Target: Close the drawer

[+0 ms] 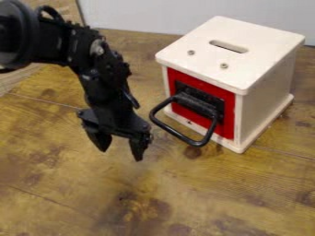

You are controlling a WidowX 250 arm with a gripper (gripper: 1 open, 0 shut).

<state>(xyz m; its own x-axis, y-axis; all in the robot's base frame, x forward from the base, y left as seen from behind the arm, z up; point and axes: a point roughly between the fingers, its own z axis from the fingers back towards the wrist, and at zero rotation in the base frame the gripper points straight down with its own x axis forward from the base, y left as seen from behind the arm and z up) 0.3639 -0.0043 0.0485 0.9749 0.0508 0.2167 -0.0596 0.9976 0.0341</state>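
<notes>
Drawer: the bright red drawer with a black front panel (197, 104) sits in the lower front face of the cream-white boxy cabinet (246, 64), which stands on the worn wooden table (74, 194) toward the upper right of the view.
Drawer state: it sits flush in the cabinet front; I judge the task done.
Handle: a large black loop handle (179, 124) hangs from the black panel and reaches out and down toward the lower left, away from the cabinet.
Gripper: the black two-finger gripper (114, 144) points steeply down at the table with its fingers spread wide apart; it pinches nothing.
Gap: the gripper hangs just left of the loop handle, near it but apart from it; no contact shows.
Key relation: the drawer front lies to the gripper's right and a little farther from the camera; the drawer's slide axis runs from lower left to upper right, into the cabinet.
Next move, as a judgement: no further push is needed; the arm only has to back away.
Risk, if pushed again: the loop may swing or slip aside under the fingers, and the light cabinet may slide on the table.
</notes>
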